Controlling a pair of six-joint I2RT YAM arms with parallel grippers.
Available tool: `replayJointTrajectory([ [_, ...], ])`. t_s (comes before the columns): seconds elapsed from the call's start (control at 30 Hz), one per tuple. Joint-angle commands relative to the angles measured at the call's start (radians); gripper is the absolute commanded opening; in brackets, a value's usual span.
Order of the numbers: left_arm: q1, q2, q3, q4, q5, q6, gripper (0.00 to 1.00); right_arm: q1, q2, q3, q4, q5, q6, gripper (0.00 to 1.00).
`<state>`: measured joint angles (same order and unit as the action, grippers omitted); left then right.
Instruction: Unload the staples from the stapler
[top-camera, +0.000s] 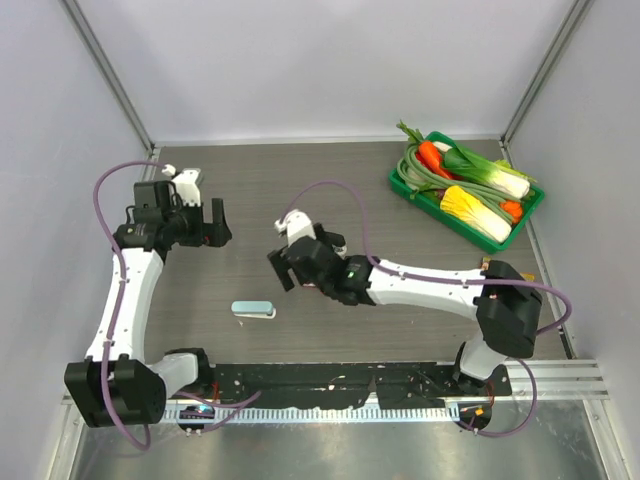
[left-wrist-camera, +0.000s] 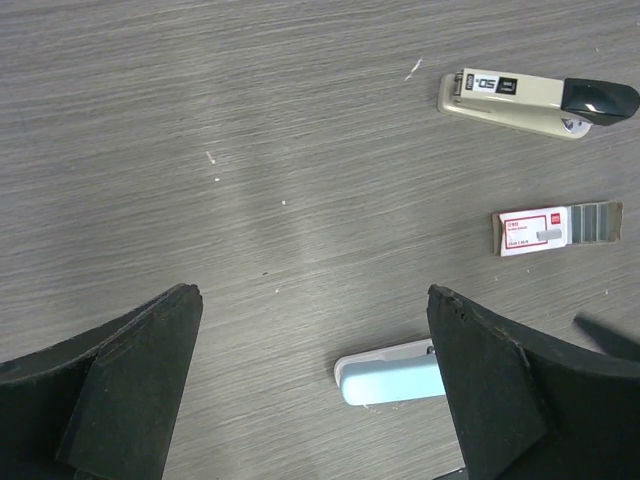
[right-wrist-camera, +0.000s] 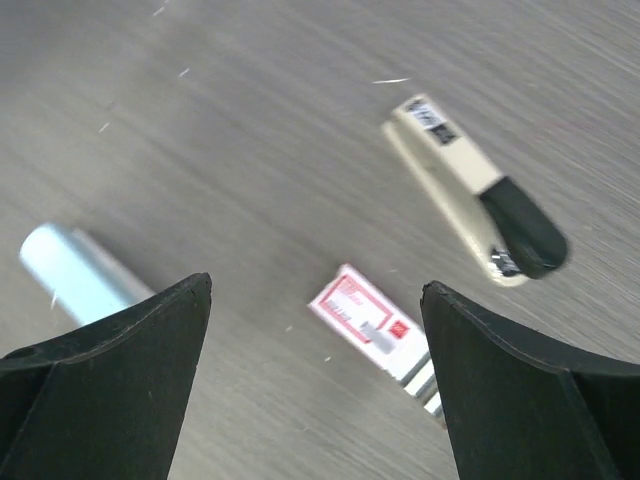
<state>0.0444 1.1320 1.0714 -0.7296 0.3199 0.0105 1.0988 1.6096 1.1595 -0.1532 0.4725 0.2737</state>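
Note:
The stapler (top-camera: 253, 309) is pale blue-grey with a white underside and lies flat on the dark wood-grain table, near the front and left of centre. In the left wrist view it (left-wrist-camera: 390, 372) lies low, partly behind my right-hand finger. In the right wrist view its end (right-wrist-camera: 72, 277) shows at the left, partly behind my left-hand finger. My left gripper (top-camera: 200, 222) (left-wrist-camera: 312, 300) is open and empty, above the table behind the stapler. My right gripper (top-camera: 305, 258) (right-wrist-camera: 315, 290) is open and empty, above the table to the stapler's right.
A beige stapler with a black end (left-wrist-camera: 535, 100) (right-wrist-camera: 475, 190) and a small red-and-white staple box (left-wrist-camera: 555, 228) (right-wrist-camera: 375, 325) lie on the table; both are hidden under my right arm in the top view. A green tray (top-camera: 532, 212) of vegetables stands at the back right.

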Motion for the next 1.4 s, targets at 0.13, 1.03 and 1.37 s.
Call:
replayJointTrajectory([
  [0.13, 0.123, 0.051, 0.041, -0.034, 0.143, -0.006, 1.00, 0.062, 0.053, 0.055, 0.041, -0.355, -0.244, 0.91],
  [1.03, 0.121, -0.055, -0.085, -0.036, 0.100, 0.025, 1.00, 0.099, 0.303, 0.151, 0.084, -0.554, -0.390, 0.75],
  [1.37, 0.120, -0.066, -0.128, -0.036, 0.085, 0.048, 1.00, 0.101, 0.346, 0.161, 0.130, -0.555, -0.378, 0.65],
])
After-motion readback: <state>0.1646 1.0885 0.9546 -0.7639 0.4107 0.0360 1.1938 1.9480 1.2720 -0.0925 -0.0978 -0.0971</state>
